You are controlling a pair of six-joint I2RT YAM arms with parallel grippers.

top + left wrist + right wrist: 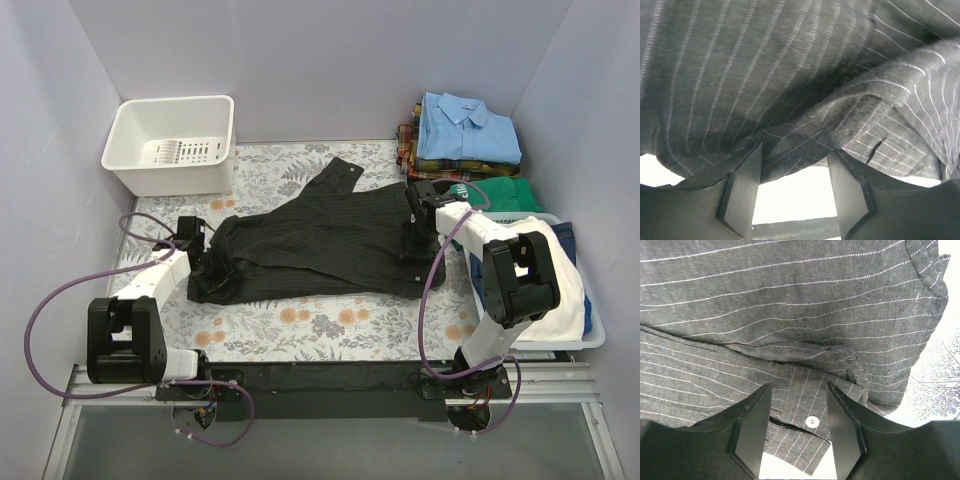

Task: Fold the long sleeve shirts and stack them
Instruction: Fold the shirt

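One white basket (130, 170) sits at the far left of the bench (300, 325). Nearer the front, the left pincer (795, 152) is at the left end of the black shirt (330, 240). It is roughly half open, with bunched cloth lying across its fingertips, and no firm clamp shows. The black shirt lies across the middle of the bench, rumpled and partly doubled over, with one sleeve (340, 172) pointing toward the back. At its right end the right pincer (798, 390) is also about half open. It straddles the shirt's front edge with a pale button (812, 421) between its fingers, and it does not seem to be pinching anything. In the far right corner is a stack (465, 135) of folded shirts, light blue on top of plaid. In front of that, a bin (590, 335) holds white, green and blue clothes (545, 270).

By my reading, at least two shirts are folded and stacked, and the black one is barely begun. The bin's clothes may yet need doing. No brand, label or writing can be read.
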